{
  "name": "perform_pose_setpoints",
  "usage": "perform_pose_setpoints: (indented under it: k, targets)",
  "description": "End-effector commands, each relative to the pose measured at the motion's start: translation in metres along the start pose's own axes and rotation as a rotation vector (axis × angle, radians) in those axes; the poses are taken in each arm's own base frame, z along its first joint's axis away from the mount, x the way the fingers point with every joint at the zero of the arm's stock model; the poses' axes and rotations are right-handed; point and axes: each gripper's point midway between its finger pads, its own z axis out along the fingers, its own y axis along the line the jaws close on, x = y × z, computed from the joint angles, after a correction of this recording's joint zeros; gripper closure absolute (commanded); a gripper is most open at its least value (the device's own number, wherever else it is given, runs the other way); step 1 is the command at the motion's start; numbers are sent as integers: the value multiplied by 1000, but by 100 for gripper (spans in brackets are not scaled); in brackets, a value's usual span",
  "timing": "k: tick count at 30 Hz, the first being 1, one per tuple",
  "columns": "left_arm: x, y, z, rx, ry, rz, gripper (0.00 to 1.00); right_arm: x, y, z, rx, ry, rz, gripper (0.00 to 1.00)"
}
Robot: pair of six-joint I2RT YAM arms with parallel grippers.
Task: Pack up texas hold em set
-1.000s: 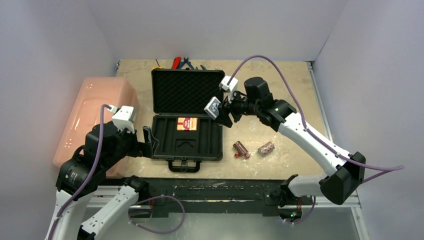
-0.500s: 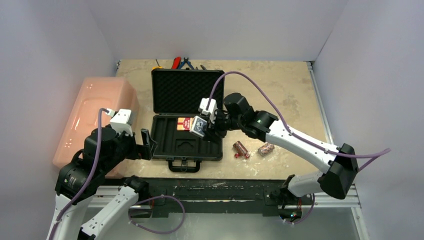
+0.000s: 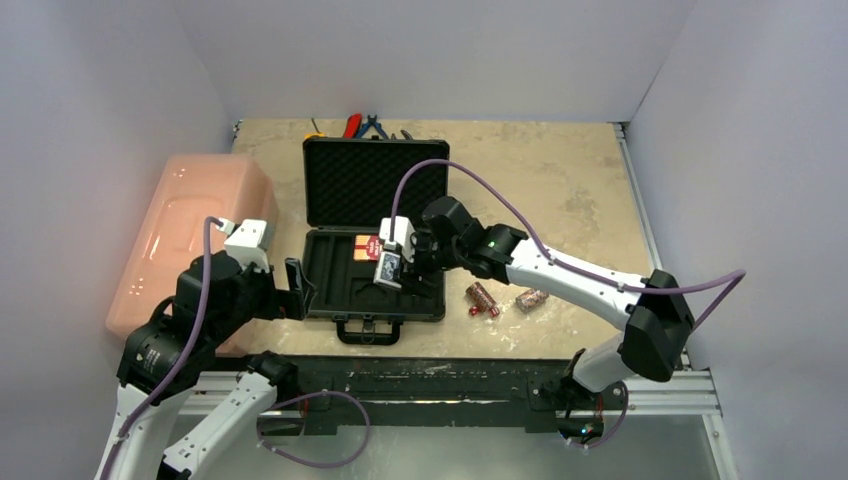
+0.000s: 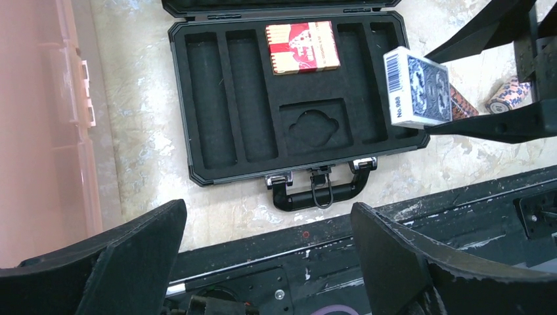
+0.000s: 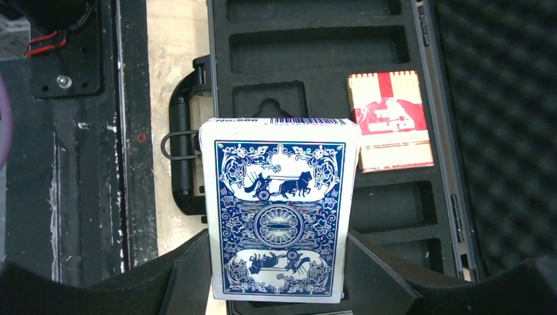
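The black case [image 3: 335, 285] lies open, its foam lid [image 3: 375, 185] tilted back. A red card deck [image 3: 368, 247] [image 5: 389, 121] sits in a slot of the base [image 4: 210, 98]. My right gripper [image 3: 392, 270] [image 5: 279, 262] is shut on the blue card deck [image 5: 279, 207] [image 4: 418, 87], holding it above the base's right half. Two reddish chip rolls [image 3: 483, 297] [image 3: 531, 298] and two red dice [image 3: 473, 311] lie on the table right of the case. My left gripper [image 3: 297, 288] [image 4: 269, 223] stands open and holds nothing, at the case's near left corner.
A large pink translucent bin [image 3: 190, 230] [image 4: 39, 118] fills the table's left side, close behind my left arm. Pliers and other tools [image 3: 362, 125] lie behind the case lid. A black rail [image 3: 450, 375] runs along the near edge.
My right arm has swung left and toward the near edge, carrying the blue deck from beside the lid to above the case base. The left arm has barely moved.
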Motion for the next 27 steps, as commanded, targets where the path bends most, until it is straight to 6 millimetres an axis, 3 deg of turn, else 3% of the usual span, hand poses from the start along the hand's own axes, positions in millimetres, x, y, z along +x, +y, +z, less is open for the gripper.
perform_pose_setpoints:
  k: [1, 19, 27]
  targets:
    - [-7, -2, 2, 1, -33, -24, 5, -24, -3, 0, 13, -44, -62, 100]
    - [0, -5, 5, 17, -2, -35, 6, -11, 3, 22, 1, -14, -39, 100]
    - [2, -4, 1, 18, -8, -45, 7, -22, 9, 39, -26, -13, -79, 100]
